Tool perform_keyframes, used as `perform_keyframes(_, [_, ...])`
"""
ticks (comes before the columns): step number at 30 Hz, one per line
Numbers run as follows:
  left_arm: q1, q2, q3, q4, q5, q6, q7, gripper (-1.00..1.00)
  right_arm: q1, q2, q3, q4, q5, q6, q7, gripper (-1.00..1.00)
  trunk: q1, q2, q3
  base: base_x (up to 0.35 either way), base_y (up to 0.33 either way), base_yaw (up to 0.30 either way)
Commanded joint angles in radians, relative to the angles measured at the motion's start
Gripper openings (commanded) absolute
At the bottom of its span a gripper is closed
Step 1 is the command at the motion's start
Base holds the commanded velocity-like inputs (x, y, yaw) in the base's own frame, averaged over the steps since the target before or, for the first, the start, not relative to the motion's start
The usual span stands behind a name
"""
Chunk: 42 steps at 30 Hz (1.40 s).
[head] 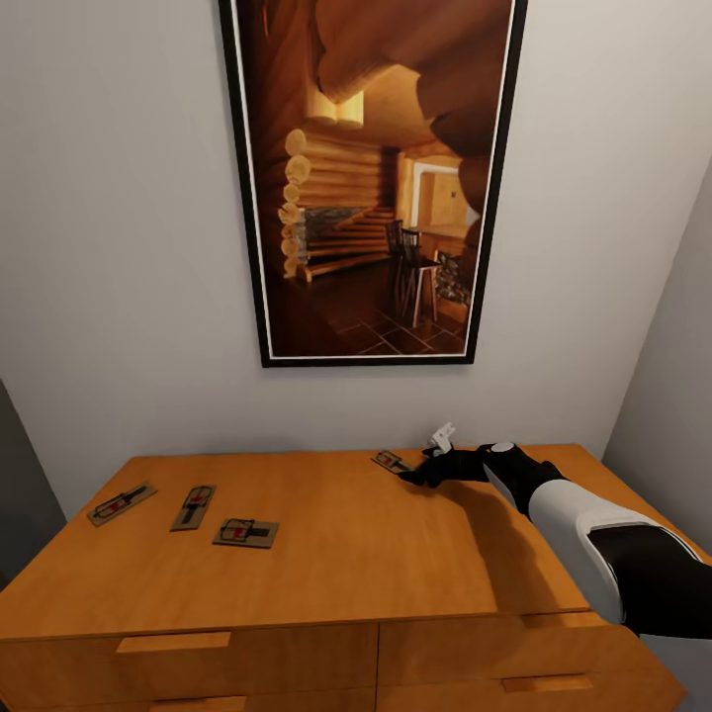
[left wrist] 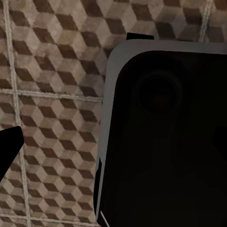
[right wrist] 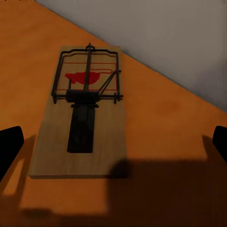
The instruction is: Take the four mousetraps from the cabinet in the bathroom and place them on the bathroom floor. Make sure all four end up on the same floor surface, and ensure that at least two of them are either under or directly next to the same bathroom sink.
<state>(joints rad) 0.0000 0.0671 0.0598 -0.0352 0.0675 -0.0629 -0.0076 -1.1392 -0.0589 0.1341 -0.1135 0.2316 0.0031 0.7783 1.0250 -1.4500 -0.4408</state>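
- Nearest the right wrist camera lies one mousetrap, a flat tan wooden board with a dark wire frame, a black bar and a red mouse print, flat on the orange-brown surface near the pale wall.
- Right pincer stands wide open around it, holding nothing; its two dark fingertips are cut off at the frame edges.
- From the head view, that mousetrap sits at the back of the cabinet top, just ahead of the right pincer, whose black fingers partly cover it.
- Three more mousetraps lie well apart from it, grouped on the left of the top, too small for detail.
- Cabinet drawers with slim bar handles are cut off at the bottom.
- Framed log-cabin picture hangs on the wall above.
- Left wrist view: cube-patterned bathroom floor, largely hidden by a dark rounded part of the robot; one black fingertip shows, so I cannot tell how far the left pincer is open.
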Motion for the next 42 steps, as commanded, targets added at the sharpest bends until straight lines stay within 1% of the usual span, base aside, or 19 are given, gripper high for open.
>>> perform_keyframes(1, [0.000, 0.000, 0.000, 0.000, 0.000, 0.000, 0.000, 1.00, 0.000, 0.000, 0.000, 0.000, 0.000, 0.000, 0.000, 1.00, 0.000, 0.000, 0.000, 0.006, 0.000, 0.000])
perform_keyframes(32, [0.000, 0.000, 0.000, 0.000, 0.000, 0.000, 0.000, 1.00, 0.000, 0.003, 0.001, 0.021, 0.001, -0.006, -0.002, 1.00, 0.000, 0.000, 0.000, 0.000, 0.000, 0.000])
perform_keyframes(42, [0.000, 0.000, 0.000, 0.000, 0.000, 0.000, 0.000, 1.00, 0.000, 0.005, 0.001, 0.023, 0.001, -0.006, -0.003, 1.00, 0.000, 0.000, 0.000, 0.000, 0.070, 0.000])
